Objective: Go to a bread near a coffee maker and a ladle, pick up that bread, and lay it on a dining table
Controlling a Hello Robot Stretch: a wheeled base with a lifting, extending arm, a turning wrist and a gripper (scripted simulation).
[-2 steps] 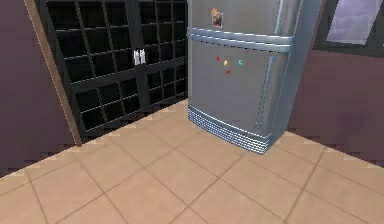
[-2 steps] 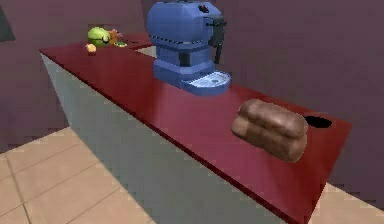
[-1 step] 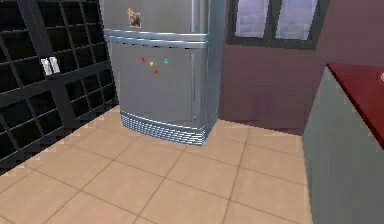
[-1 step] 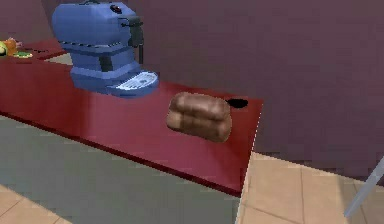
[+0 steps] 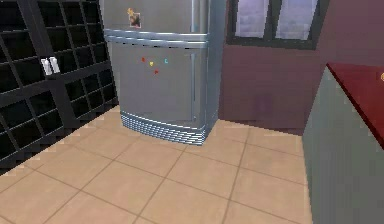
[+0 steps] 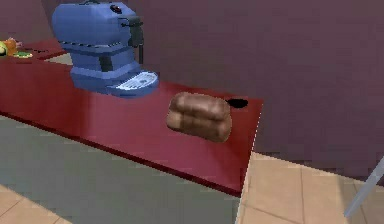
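Closest in the arm side view is the grey front of a counter (image 6: 70,160) with a dark red top, running across at a slant. Tan floor tiles (image 6: 300,195) show past its right end, and a thin grey bar (image 6: 367,196) pokes up in the bottom right corner; no idea what that is.

The bread (image 6: 198,114) is a brown loaf lying on the red top near the counter's right end, clear of the edges. Just behind its right side there's a small dark shape (image 6: 237,102) on the countertop, too small to name. Left of the loaf and a bit further back stands a chunky blue coffee maker (image 6: 103,50), near the bread but not touching it. Way over at the top left sit some little yellow and green bits (image 6: 12,47). A purple wall (image 6: 300,50) is behind it all.

As for the gripper, I honestly can't tell its state from these shots.

The forward view has the same tan tiles up close, then a red-topped unit (image 5: 350,120) with a grey side at the right edge. Further back is a big silver fridge (image 5: 160,70) with a few coloured magnets on its door, black paned doors (image 5: 40,80) along the left, and a dark-framed window (image 5: 272,22) in the purple wall up at the right.
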